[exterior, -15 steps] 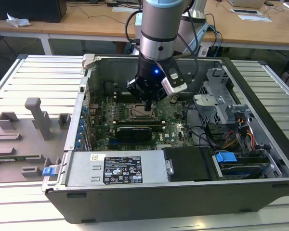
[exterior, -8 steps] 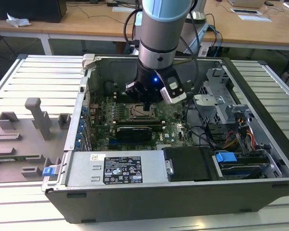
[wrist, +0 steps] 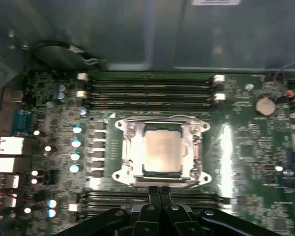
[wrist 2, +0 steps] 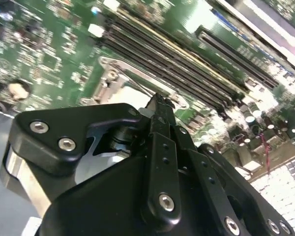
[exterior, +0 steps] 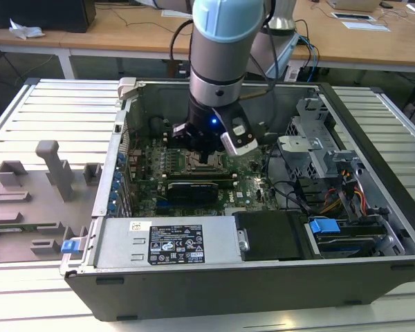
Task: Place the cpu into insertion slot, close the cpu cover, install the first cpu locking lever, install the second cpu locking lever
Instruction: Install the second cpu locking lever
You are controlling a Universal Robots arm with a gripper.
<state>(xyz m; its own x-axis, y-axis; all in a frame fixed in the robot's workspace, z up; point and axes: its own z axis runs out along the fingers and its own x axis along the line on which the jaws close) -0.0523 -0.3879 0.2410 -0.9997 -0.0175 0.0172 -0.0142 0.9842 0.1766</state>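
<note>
1. Closest in the first wrist view, the gripper [wrist: 160,192] has its black fingers [wrist: 151,196] pressed together, holding nothing.
2. Just beyond the fingertips lies the insertion slot [wrist: 125,147], its near frame edge beside them.
3. Inside the slot sits the cpu [wrist: 161,153], silvery top up, with the cpu cover [wrist: 195,147] lying flat around it.
4. Beyond the slot run memory slots [wrist: 147,91].

The gripper [exterior: 209,160] hangs low inside the computer case [exterior: 194,277], just over the cpu cover [wrist: 161,150]. Long memory slots [wrist: 147,89] lie on both sides of it (flat, not tall). The case walls close in around.
</note>
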